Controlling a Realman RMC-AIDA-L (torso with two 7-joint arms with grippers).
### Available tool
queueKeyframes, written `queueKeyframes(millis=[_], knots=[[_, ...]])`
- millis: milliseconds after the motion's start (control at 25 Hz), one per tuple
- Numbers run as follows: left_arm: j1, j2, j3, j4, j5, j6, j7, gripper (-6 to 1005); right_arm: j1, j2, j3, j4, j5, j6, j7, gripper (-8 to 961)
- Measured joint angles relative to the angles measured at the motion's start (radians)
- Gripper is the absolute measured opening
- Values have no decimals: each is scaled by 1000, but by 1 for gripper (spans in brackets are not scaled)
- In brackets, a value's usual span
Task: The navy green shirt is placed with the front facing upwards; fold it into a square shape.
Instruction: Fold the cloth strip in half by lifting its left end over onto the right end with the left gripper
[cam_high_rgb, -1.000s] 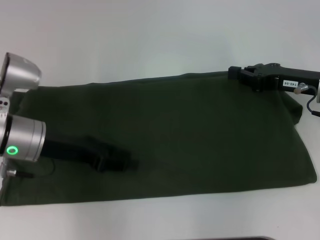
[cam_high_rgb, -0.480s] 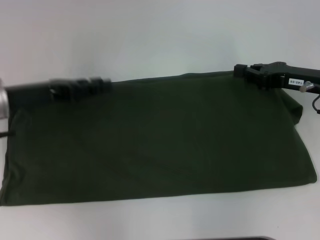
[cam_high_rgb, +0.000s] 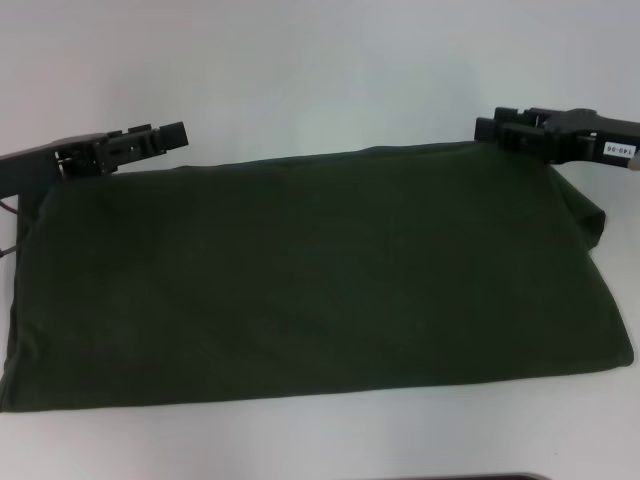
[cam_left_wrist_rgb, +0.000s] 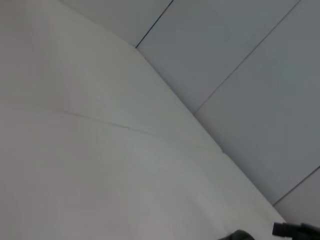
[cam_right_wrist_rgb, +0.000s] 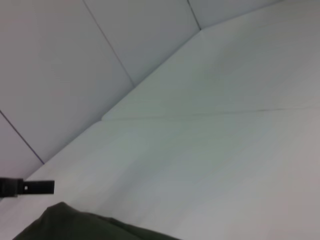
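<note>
Head view, shirt: the navy green shirt (cam_high_rgb: 310, 280) lies spread flat on the white table (cam_high_rgb: 320, 70), filling the middle and lower part of the frame as a wide dark band. Only plain green cloth shows; its far edge runs from upper left to upper right, and its near edge sits just above the bottom of the frame.

Head view, left gripper: the left gripper (cam_high_rgb: 172, 134) reaches in from the left edge at the upper left, level with the shirt's far left corner and just above it. Whether its fingers are parted or closed cannot be told, but they do not have hold of the cloth.

Head view, right gripper: the right gripper (cam_high_rgb: 488, 128) comes in from the right edge at the upper right, at the shirt's far right corner. Its fingers are partly open; any hold on the cloth cannot be told.

Left wrist view: mostly bare table and pale wall panels (cam_left_wrist_rgb: 240, 65); at the lower right corner, a dark tip of the other arm's gripper and a small dark scrap of cloth.

Right wrist view: table and wall panels again; the shirt's corner sits at the lower left, with the other arm's gripper tip just above it at the left edge.
</note>
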Motion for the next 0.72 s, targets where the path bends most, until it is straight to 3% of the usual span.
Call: queueKeyframes(millis=[240,560,720], knots=[[30,2,4,28,32,-24,0,808,-4,-3,23,0,1,-6,7,580],[81,1,3,46,62,-45,0,894,-7,2,28,0,1,-2,19,764],[93,-1,-4,53,94,-40,-4,890,-2,7,26,0,0,8,19,757]])
